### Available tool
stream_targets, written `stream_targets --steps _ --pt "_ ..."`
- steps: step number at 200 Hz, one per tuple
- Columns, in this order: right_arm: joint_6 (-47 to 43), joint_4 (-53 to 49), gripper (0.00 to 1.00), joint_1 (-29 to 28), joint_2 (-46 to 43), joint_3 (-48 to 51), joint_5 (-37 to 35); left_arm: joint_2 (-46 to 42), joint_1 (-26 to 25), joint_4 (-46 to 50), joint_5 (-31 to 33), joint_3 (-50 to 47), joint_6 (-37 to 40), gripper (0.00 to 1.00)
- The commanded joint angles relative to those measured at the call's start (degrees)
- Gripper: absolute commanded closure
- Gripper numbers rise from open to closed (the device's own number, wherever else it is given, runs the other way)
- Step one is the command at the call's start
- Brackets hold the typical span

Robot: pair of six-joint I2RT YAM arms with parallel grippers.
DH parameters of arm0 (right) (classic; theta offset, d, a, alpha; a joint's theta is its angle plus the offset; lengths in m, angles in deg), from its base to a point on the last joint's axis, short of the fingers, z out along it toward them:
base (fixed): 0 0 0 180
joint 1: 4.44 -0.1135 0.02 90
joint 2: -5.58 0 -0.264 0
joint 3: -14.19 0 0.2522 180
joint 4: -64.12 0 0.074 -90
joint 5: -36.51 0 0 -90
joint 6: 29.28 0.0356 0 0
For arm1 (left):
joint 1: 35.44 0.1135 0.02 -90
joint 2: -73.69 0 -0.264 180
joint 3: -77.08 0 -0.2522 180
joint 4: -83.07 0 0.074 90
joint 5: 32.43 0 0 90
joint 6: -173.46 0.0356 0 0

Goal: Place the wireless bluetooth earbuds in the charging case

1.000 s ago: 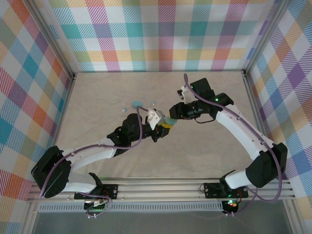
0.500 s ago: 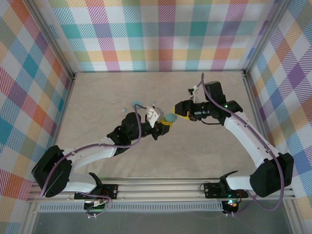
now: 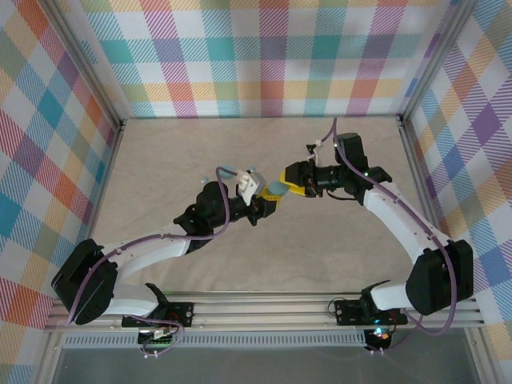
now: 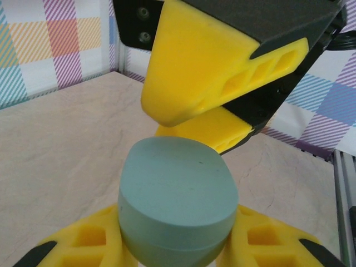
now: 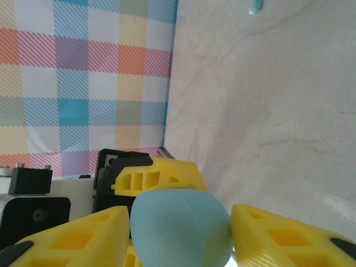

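A pale blue oval charging case [image 4: 178, 200] is held off the table, and my left gripper [image 4: 178, 250] is shut on its lower half. In the top view the case [image 3: 276, 190] sits mid-table between both arms. My right gripper [image 5: 181, 228] comes from the opposite side, open, with one yellow finger on each side of the case [image 5: 181, 228]; I cannot tell if the fingers touch it. The case lid looks closed. One tiny pale blue earbud [image 5: 255, 8] lies on the table beyond. Another small bit [image 3: 253, 171] lies by the left wrist.
A second pale blue oval case [image 3: 227, 170] lies on the beige table [image 3: 160, 160] behind the left wrist. Plaid walls and metal rails [image 3: 408, 144] enclose the table. Bare table lies to the far left and at the near right.
The right gripper pulled back from the case, turned its wrist, then came back in to flank it. The left gripper shifted slightly up and away with the case.
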Motion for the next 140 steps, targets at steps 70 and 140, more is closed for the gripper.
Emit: stream_targets --steps 70,140 --pt "1.8 3.5 0.57 -1.3 0.6 1.4 9.3 -0.3 -0.1 -4.8 -1.3 2.8 -1.0 0.94" --pt "4.6 7.8 0.75 -1.3 1.1 2.7 16.4 1.3 -0.1 -4.3 -0.8 3.7 -1.2 0.94"
